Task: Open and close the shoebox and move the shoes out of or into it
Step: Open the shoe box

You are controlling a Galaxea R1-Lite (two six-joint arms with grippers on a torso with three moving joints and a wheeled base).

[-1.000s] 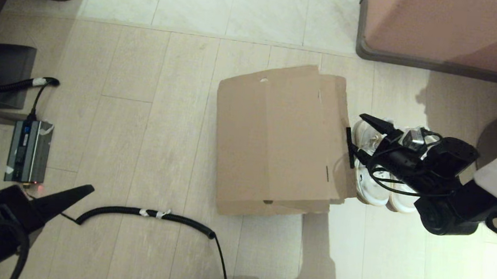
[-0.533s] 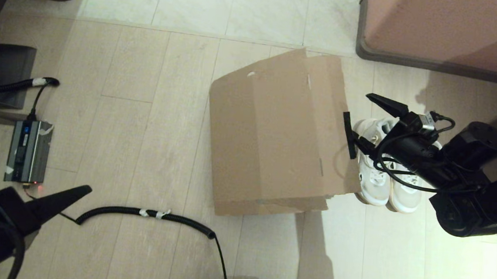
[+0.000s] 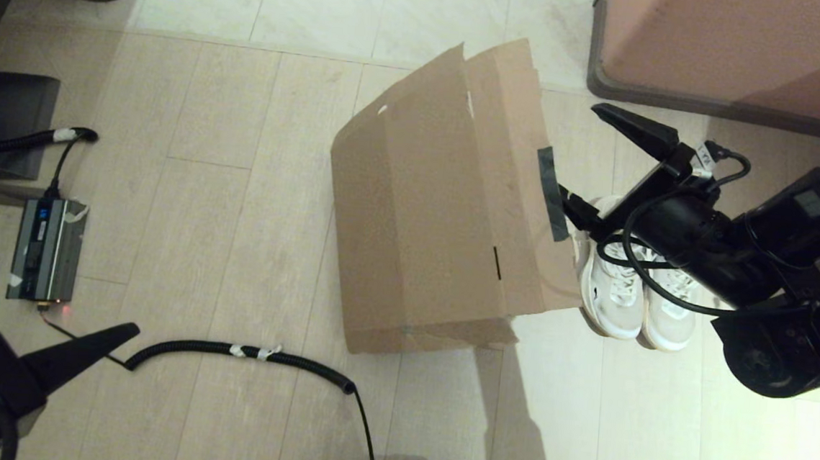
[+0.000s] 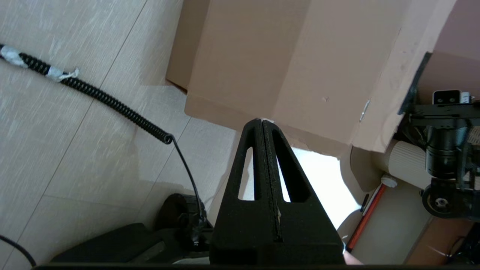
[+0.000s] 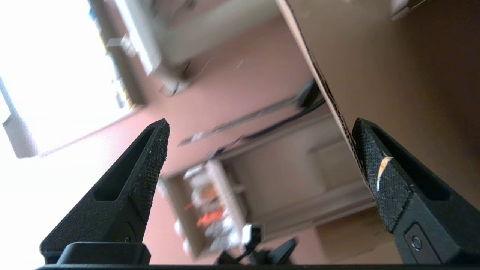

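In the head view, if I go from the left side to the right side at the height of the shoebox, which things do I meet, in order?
Grey electronics box → shoebox with its lid lifted → black tape strip on the lid flap → shoes on the floor → right arm with its open right gripper.

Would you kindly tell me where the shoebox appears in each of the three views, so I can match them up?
Head view: shoebox at centre, lid raised.
Left wrist view: across the top, beyond the left gripper.
Right wrist view: upper right, lid edge beside one finger of the right gripper.
Shared landmark: the lid's free edge.
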